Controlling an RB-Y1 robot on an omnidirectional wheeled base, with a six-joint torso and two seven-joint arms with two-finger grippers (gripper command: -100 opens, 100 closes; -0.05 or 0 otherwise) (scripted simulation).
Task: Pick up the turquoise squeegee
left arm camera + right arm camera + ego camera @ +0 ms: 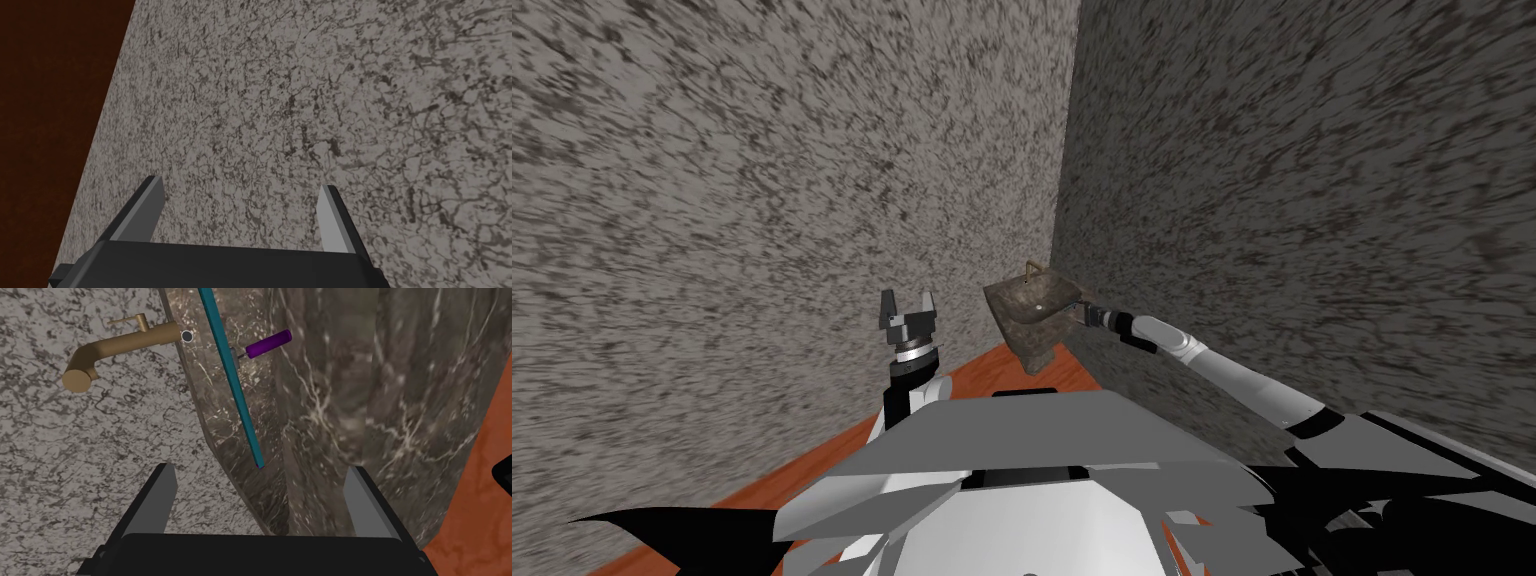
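Speckled walls [762,200], one dark sink [325,388], one turquoise squeegee [235,388] on it; right hand [260,469], left hand [241,183] wide.

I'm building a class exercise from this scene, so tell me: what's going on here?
The robot's right arm reaches to the sink in the corner. Its right claw is open and points at the squeegee, which rests on the sink near the tap. The squeegee is not yet gripped. The left claw is open too, held up beside the wall.
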